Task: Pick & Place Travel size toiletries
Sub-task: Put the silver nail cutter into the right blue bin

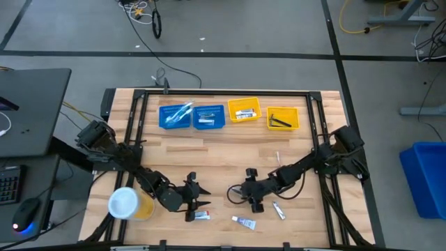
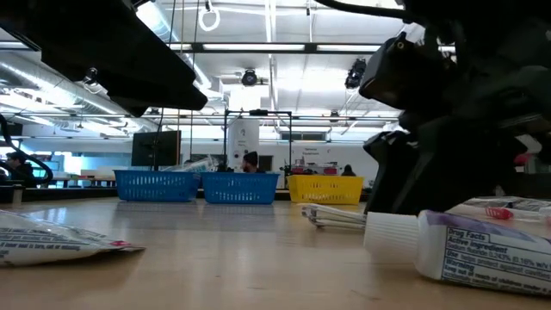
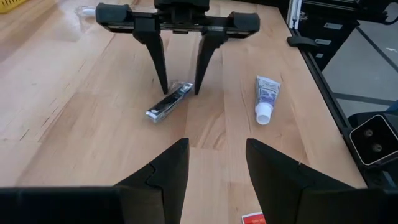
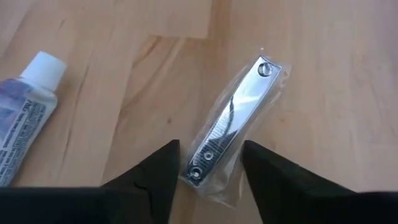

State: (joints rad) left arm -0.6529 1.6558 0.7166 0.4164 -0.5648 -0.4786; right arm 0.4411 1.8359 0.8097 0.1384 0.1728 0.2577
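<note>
A silvery nail clipper in a clear wrapper (image 4: 235, 118) lies flat on the wooden table (image 1: 209, 157). My right gripper (image 4: 211, 167) slants down over it, open, one finger on either side of its near end (image 3: 181, 88) without plainly touching it. A white toothpaste tube (image 3: 267, 98) lies beside it toward the table's near edge (image 1: 244, 223). My left gripper (image 3: 214, 168) waits open and empty, facing the right one (image 1: 192, 194). Another small tube (image 1: 279, 210) and a packet with a red patch (image 1: 202, 216) also lie on the table.
Two blue trays (image 1: 174, 116) (image 1: 208, 116) and two yellow trays (image 1: 244, 111) (image 1: 283, 119) stand in a row at the far edge, with items in them. A yellow tub with a white lid (image 1: 127, 204) sits by the left arm. Thin white sticks (image 1: 277, 159) lie mid-table.
</note>
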